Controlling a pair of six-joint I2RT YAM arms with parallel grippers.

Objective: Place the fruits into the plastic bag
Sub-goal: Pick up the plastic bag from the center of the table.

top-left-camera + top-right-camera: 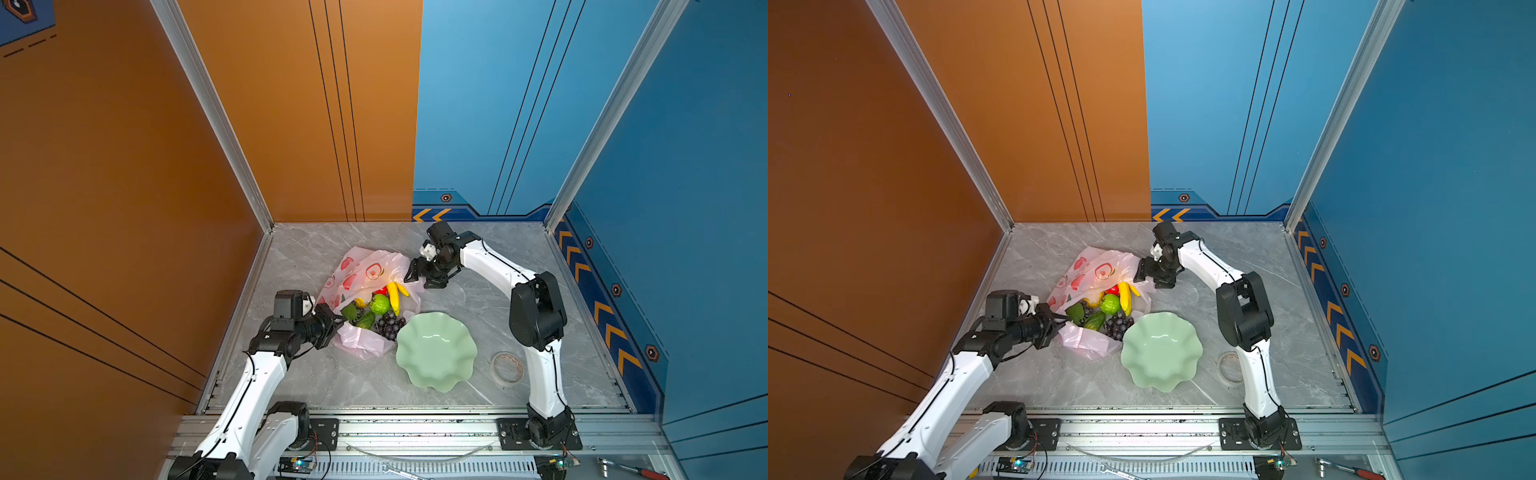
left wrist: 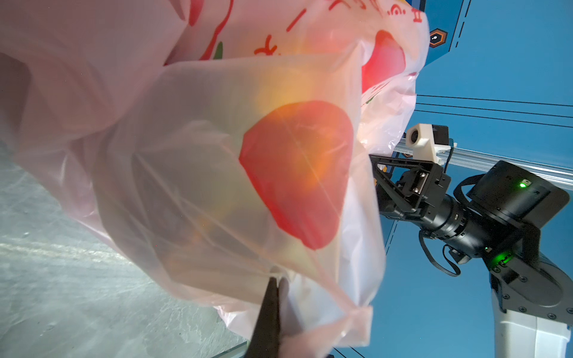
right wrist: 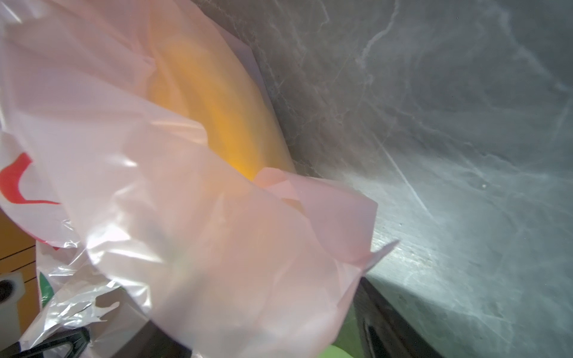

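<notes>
The pale-pink plastic bag lies on the marble table with its mouth spread. In the mouth lie the fruits: yellow bananas, a green ball, purple grapes, a green oblong fruit and a red mango. My left gripper is shut on the bag's near left rim. My right gripper stands open at the bag's far right rim. Bag film hangs between its fingers, and the bananas glow through it.
A pale green wavy-edged plate sits just right of the bag, touching the grapes' side. A clear tape roll lies by the right arm's base. Orange and blue walls enclose the table on three sides.
</notes>
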